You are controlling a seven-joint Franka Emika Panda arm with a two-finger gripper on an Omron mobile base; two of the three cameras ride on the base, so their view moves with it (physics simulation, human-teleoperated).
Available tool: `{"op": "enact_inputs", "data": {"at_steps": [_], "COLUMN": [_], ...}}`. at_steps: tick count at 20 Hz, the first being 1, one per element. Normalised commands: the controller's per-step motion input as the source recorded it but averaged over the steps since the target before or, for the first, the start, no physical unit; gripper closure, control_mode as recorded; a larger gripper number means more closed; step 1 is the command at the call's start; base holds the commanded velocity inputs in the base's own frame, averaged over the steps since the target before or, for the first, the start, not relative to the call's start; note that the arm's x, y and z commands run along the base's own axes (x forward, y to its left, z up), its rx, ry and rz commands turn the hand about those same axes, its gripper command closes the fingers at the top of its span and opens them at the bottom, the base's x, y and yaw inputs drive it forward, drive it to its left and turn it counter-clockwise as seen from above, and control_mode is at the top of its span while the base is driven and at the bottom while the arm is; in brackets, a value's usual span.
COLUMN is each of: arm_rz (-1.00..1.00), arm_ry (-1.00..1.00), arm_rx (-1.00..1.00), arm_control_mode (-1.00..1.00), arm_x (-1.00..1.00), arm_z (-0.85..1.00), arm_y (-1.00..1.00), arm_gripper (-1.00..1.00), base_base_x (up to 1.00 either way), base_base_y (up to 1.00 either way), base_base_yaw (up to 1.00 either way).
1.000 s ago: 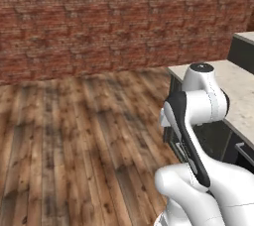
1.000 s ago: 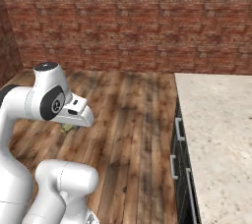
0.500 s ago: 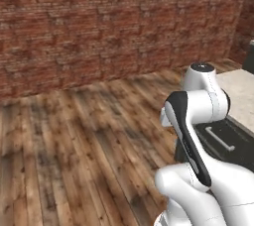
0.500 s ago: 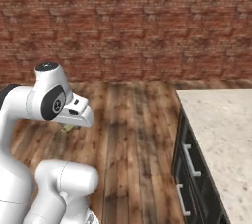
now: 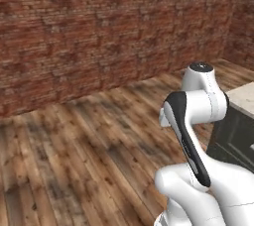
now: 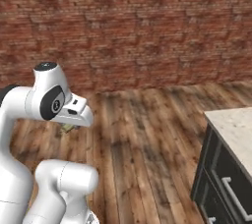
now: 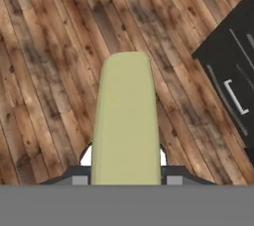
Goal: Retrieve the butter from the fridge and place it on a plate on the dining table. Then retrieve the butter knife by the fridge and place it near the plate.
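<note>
The butter [image 7: 126,121], a pale yellow-green block, stands out from between the fingers of my gripper [image 7: 125,178], which is shut on it. It hangs over the wooden floor. In the right base view a small corner of the butter [image 6: 68,128] peeks out under the white hand, which is tucked close to the arm and points down. The fridge, the plate, the dining table and the butter knife are out of view.
A stone-topped counter [image 6: 231,125] over dark drawers with handles stands at the right; its corner [image 5: 244,99] and its dark front [image 7: 233,81] also show. A red brick wall [image 6: 128,26] runs across the back. Wooden floor [image 5: 74,145] lies between.
The whole scene has slid across both base views, so the base has turned or driven; the counter has moved toward the right edge. The arm keeps its tucked pose with the butter.
</note>
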Motion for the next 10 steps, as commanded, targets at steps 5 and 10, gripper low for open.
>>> {"op": "enact_inputs", "data": {"at_steps": [5, 10], "arm_rz": [0.0, 0.0], "arm_ry": [0.0, 0.0], "arm_rx": [0.0, 0.0], "arm_control_mode": [1.0, 1.0], "arm_x": [0.0, 0.0], "arm_z": [0.0, 0.0], "arm_y": [0.0, 0.0], "arm_gripper": [1.0, 1.0], "base_base_x": [1.0, 1.0], "base_base_y": [1.0, 0.98], "base_base_yaw": [-0.42, -0.44]}}
